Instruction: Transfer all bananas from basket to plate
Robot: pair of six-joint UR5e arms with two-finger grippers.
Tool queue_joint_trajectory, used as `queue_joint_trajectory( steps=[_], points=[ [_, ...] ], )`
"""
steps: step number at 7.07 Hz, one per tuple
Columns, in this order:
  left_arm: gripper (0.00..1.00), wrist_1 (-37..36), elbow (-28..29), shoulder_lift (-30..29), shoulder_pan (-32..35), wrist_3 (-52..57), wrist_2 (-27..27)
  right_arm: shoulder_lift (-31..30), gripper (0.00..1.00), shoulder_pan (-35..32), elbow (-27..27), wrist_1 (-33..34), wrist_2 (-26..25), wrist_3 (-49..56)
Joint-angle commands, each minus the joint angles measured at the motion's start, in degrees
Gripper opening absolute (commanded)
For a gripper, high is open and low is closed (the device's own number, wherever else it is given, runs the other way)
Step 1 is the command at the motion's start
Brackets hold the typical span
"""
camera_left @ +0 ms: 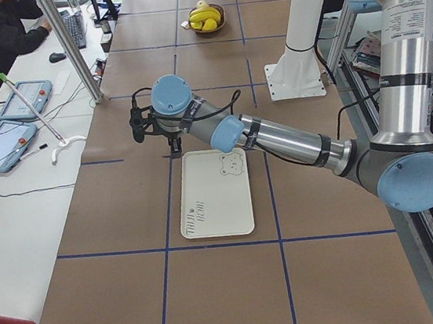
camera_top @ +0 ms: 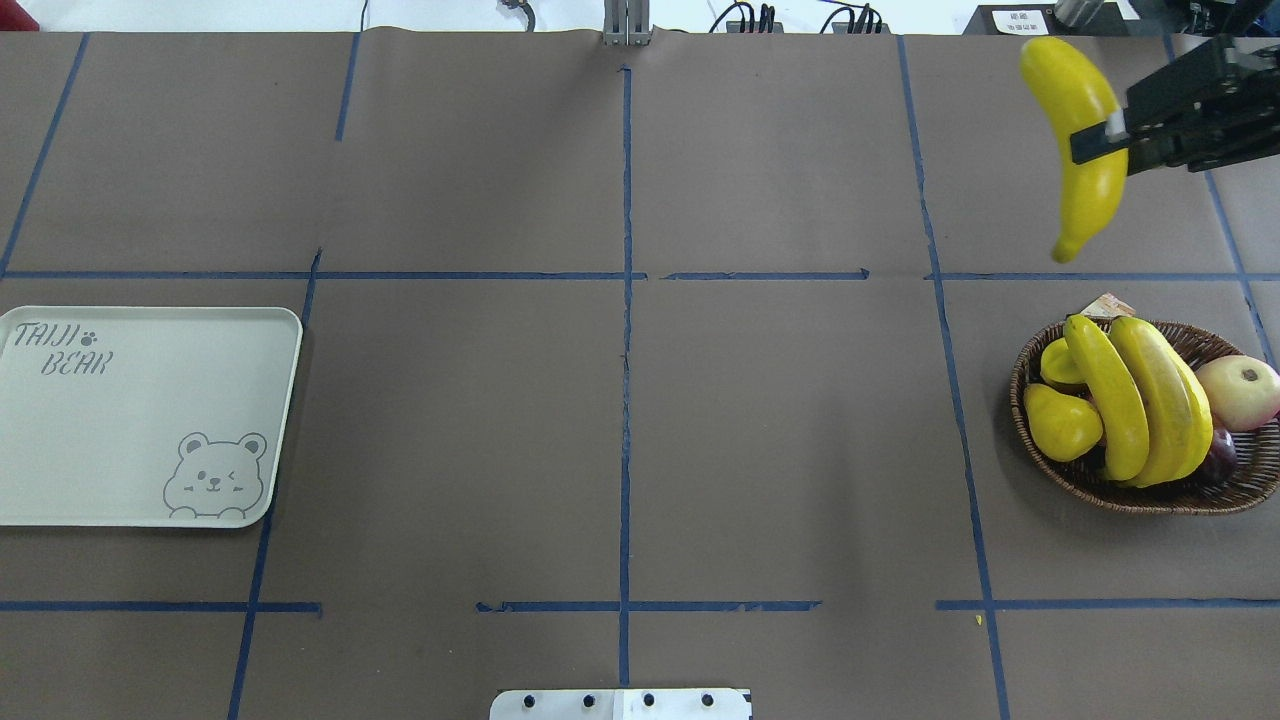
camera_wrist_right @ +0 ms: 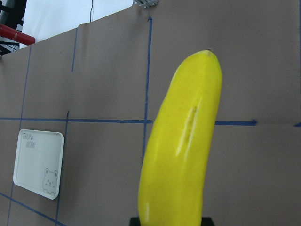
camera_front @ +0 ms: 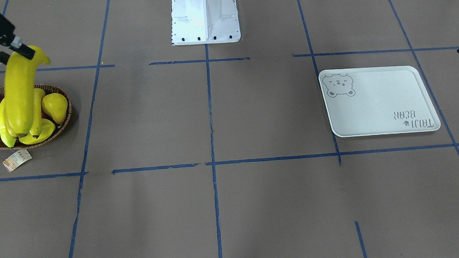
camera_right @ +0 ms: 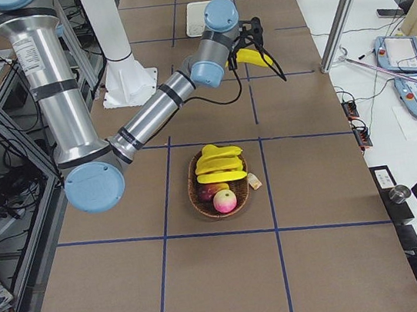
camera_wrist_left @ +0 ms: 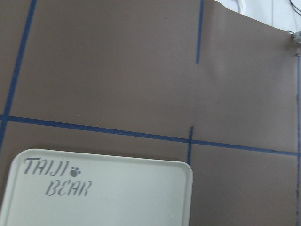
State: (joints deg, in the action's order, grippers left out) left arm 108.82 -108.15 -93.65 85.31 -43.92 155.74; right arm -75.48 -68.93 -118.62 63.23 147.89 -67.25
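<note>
Right now my right hand (camera_top: 1098, 140) grips 1 banana (camera_top: 1072, 85) mid-length, high and clear of the basket (camera_top: 1060, 470) — room, I judge, to carry it across the worktop (camera_top: 620, 400) to the plate (camera_top: 150, 420). 3 bananas (camera_top: 1140, 400) lie in the basket; the left hand (camera_left: 143, 127) is open.

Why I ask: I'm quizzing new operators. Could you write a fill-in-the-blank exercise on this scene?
1. The lifted banana, clear of the basket, is gripped by the ____ end effector.
2. The count of bananas lying on the plate is ____.
3. The drawing in the plate's corner shows a ____ face.

Missing words: right; zero; bear.
</note>
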Motion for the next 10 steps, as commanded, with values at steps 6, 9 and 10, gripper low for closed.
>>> queue_joint_trajectory(
  steps=[6,9,10],
  points=[
    [1.00,34.71,1.62,-19.32,-27.99,-63.14,-22.85,10.17,0.00,33.74,-5.04,-4.93,-32.91,-14.84],
    [0.99,34.88,0.40,-25.69,-33.96,-71.64,-22.94,10.80,0.00,41.67,-4.78,-9.86,-41.61,-14.84],
    [0.99,34.88,0.22,-26.14,-36.33,-71.65,-23.29,11.15,0.00,41.85,-4.78,-9.88,-41.89,-14.75]
  ],
)
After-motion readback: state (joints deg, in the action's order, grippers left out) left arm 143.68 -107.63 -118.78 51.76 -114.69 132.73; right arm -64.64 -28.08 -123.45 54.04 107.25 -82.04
